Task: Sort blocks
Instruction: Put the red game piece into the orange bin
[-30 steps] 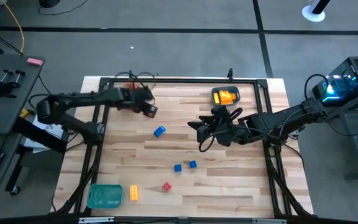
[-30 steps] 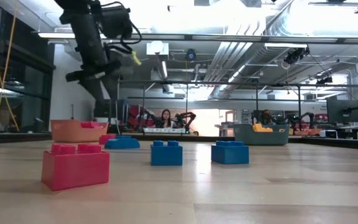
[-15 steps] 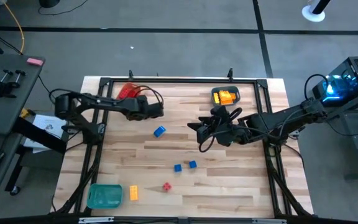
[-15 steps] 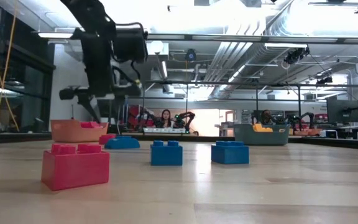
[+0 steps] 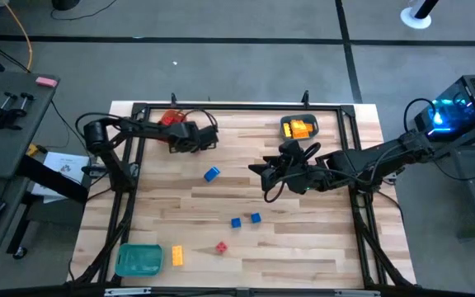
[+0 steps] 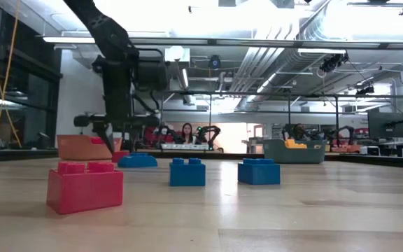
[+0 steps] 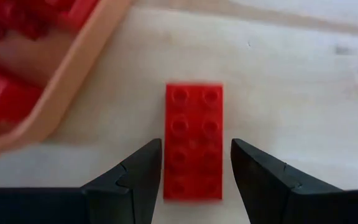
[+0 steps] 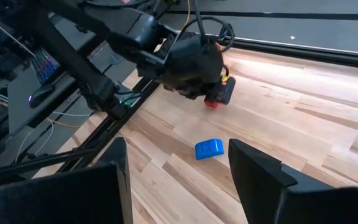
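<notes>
A red eight-stud brick [image 7: 194, 143] lies flat on the table beside the orange tray [image 7: 73, 81], which holds more red bricks. My left gripper [image 7: 195, 149] points down over it, open, one finger on each long side of the brick with a thin gap on both; in the high view it stands left of centre. My right gripper [image 8: 178, 144] hovers open over the table's middle right [image 5: 260, 172] with nothing between its fingers. Loose on the wood lie blue blocks [image 5: 212, 174] [image 5: 236, 222] [image 5: 256, 218], a small red one [image 5: 221, 247] and a yellow one [image 5: 176, 256].
A grey-blue tray [image 5: 299, 127] with yellow blocks stands at the far edge, right of centre. A green tray [image 5: 138, 260] sits at the near left corner. A dark metal frame [image 5: 237, 106] runs round the table. A person sits in the room beyond.
My left gripper has come down toward the table beside the orange tray and has rolled about its own axis, ending with its fingers astride the red brick. Its finger gap looks the same. The blocks lie where they were.
</notes>
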You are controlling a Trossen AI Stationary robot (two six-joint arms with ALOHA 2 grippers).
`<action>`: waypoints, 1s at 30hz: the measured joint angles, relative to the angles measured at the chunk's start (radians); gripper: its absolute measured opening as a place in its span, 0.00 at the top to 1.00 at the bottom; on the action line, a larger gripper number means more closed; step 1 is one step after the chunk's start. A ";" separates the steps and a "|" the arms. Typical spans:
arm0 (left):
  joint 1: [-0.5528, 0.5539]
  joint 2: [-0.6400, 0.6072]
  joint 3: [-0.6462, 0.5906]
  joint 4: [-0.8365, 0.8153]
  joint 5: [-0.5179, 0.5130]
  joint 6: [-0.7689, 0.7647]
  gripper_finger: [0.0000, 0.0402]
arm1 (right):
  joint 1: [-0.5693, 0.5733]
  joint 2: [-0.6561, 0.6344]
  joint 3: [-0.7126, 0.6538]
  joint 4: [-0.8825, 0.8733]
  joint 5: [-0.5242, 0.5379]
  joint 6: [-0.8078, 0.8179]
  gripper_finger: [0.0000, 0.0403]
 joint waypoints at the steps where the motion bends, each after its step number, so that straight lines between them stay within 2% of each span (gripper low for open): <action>1: 0.013 0.000 0.000 0.005 0.004 0.017 0.55 | 0.000 0.000 0.000 0.000 -0.001 0.000 0.60; 11: 0.092 0.000 0.000 0.019 0.060 0.061 0.55 | 0.001 0.000 0.000 0.000 -0.006 0.000 0.60; 18: 0.094 0.001 0.000 0.063 0.114 -0.054 0.55 | 0.001 0.000 0.000 0.002 -0.010 0.000 0.60; 26: 0.086 0.049 0.004 0.072 0.144 -0.038 0.55 | 0.001 0.000 0.000 0.003 -0.047 0.002 0.60; 30: 0.063 0.071 0.005 0.073 0.128 0.051 0.55 | 0.001 0.000 0.000 0.003 -0.047 0.008 0.60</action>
